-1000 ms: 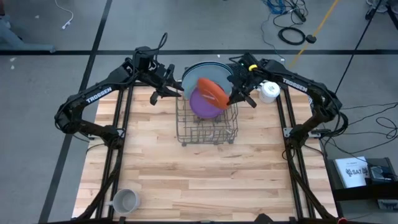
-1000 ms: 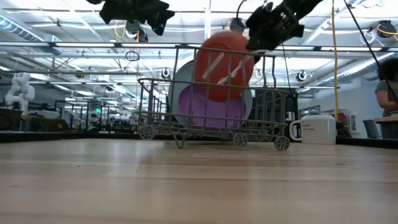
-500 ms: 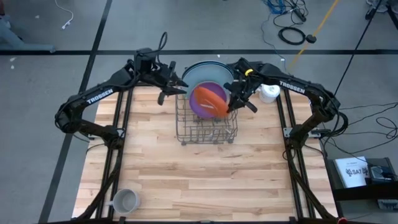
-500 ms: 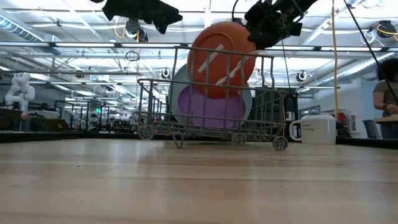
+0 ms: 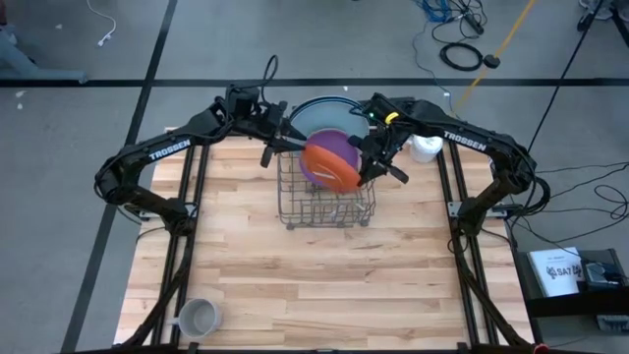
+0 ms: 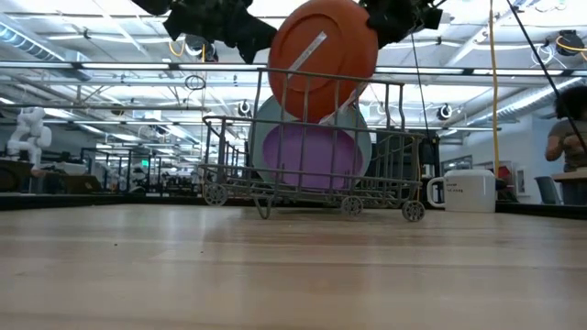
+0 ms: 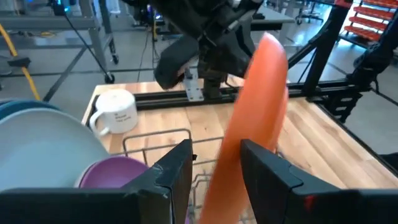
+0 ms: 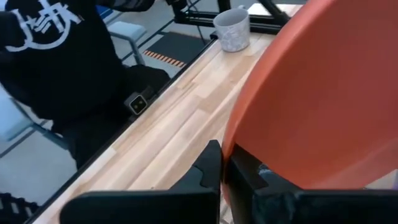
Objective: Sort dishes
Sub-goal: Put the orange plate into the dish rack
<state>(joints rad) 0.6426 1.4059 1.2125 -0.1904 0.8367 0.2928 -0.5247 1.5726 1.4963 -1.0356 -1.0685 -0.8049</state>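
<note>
Low view, orange plate [image 6: 323,57] above rack [image 6: 316,151]

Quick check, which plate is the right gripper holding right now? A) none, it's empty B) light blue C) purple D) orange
D: the right gripper is shut on the rim of the orange plate, holding it lifted above the dish rack, while the purple plate stands in the rack.
</note>
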